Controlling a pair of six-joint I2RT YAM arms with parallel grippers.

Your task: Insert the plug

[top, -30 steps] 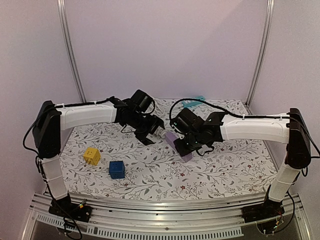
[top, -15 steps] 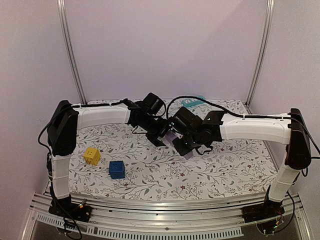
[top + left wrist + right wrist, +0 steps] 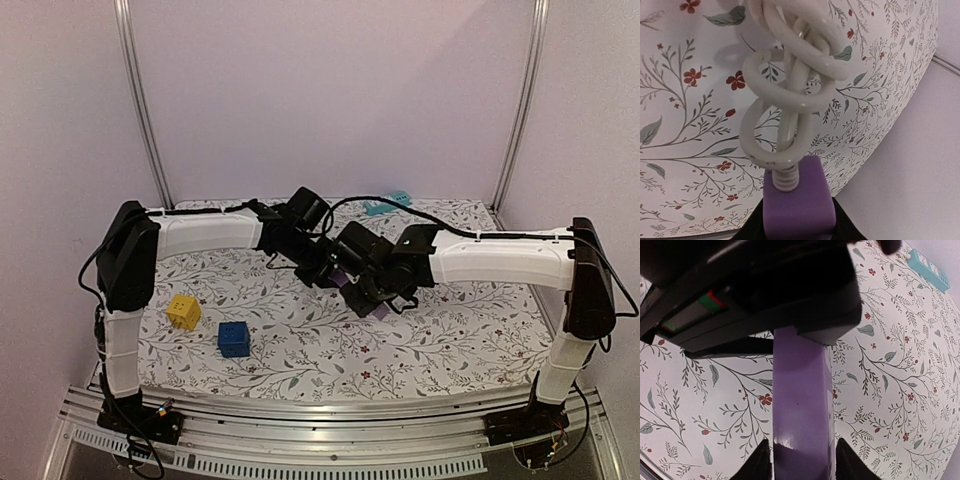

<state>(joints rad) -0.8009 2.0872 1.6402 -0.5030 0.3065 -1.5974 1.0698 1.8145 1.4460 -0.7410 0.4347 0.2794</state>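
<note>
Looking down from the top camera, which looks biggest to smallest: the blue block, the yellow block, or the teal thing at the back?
1. Blue block and yellow block: they look alike, so tied.
2. Teal strip: looks smallest, but it lies farthest from the camera, so that is unsure.

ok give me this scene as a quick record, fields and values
plug: purple, white cord coiled at one end, between the two arms mid-table
left gripper: shut on plug
right gripper: opening around plug
teal strip: back of the table, apart from the plug
yellow cube: front left
blue cube: beside it, not touching
</note>
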